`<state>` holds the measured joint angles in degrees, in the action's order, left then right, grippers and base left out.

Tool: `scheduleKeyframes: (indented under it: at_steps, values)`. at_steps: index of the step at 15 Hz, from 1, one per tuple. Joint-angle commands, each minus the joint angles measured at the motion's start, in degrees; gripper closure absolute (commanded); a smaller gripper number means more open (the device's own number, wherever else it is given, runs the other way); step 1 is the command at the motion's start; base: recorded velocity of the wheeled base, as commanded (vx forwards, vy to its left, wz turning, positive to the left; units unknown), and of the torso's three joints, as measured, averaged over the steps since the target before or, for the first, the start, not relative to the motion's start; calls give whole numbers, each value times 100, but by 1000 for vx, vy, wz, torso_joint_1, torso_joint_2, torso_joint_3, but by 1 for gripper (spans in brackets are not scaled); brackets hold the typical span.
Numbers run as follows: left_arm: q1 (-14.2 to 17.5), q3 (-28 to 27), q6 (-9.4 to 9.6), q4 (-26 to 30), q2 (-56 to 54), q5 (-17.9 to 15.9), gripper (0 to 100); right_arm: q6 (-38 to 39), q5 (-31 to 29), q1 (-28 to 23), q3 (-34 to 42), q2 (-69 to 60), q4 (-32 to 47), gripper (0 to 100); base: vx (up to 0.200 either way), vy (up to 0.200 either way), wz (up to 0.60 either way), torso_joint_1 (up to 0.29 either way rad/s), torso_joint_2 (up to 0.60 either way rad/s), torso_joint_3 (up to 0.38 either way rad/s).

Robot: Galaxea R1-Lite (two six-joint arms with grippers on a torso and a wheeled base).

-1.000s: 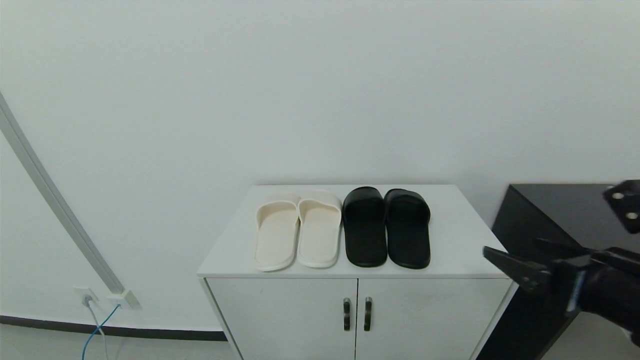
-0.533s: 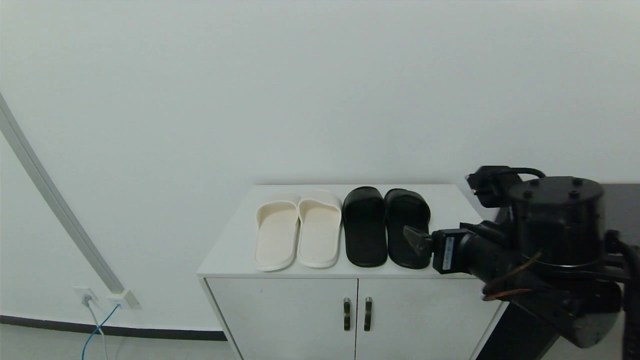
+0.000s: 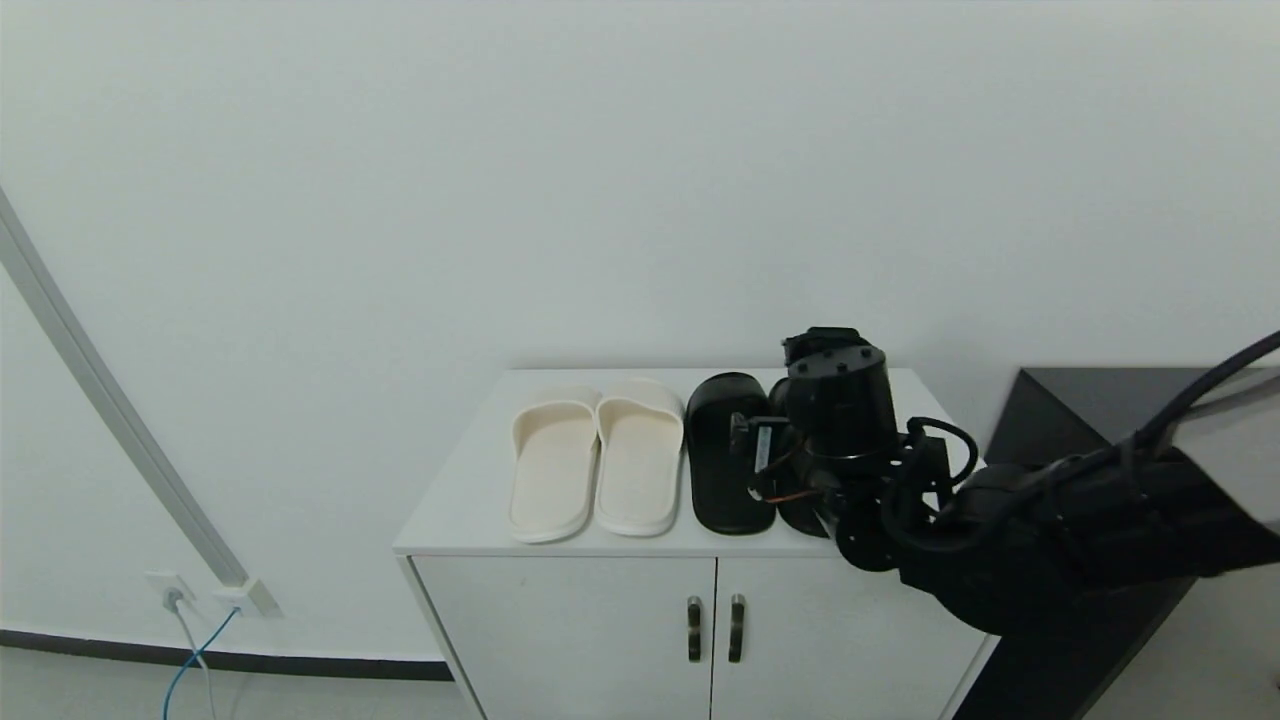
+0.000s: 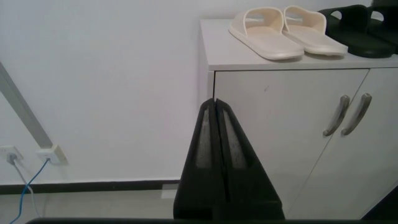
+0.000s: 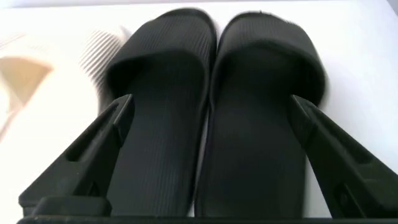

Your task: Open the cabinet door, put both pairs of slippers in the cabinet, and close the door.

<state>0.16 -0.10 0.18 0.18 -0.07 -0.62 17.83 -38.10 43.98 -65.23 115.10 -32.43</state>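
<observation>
A white cabinet stands with both doors shut, their two dark handles side by side at the middle. On its top lie a cream pair of slippers and, to the right, a black pair of slippers. My right arm hides most of the right black slipper. In the right wrist view the right gripper is open, one finger on each side of the black pair, close above it. My left gripper is shut on nothing, low and to the left of the cabinet's front.
A black piece of furniture stands right of the cabinet. The white wall rises directly behind it. At the lower left are a wall socket with a blue cable and a slanted grey conduit.
My right arm has swung in from the right edge, leftward and over the cabinet top, and now sits over the black slippers. The slippers and doors have not moved.
</observation>
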Motion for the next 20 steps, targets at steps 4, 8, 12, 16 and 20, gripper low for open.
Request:
scheduleKeyframes:
  at_steps: [4,8,12,16,20]
  values:
    - [2,-8,-1,-1,7,1,100,-377,-110,-417,-1229,1251,-9,0,0,0,0,0,0,0]
    - [2,1,-1,-1,7,1,100,-544,-110,-681,-1958,1779,8,0,0,0,0,0,0,0]
    - [2,-8,-9,-1,7,1,100,-588,-119,-716,-2178,1875,-9,100,0,0,0,0,0,0]
    - [2,-8,-18,-1,7,1,100,-641,-295,-707,-2169,1867,-9,100,0,0,0,0,0,0]
    - [2,-8,-36,-1,7,9,100,-641,-295,-707,-2081,1664,-9,100,0,0,0,0,0,0]
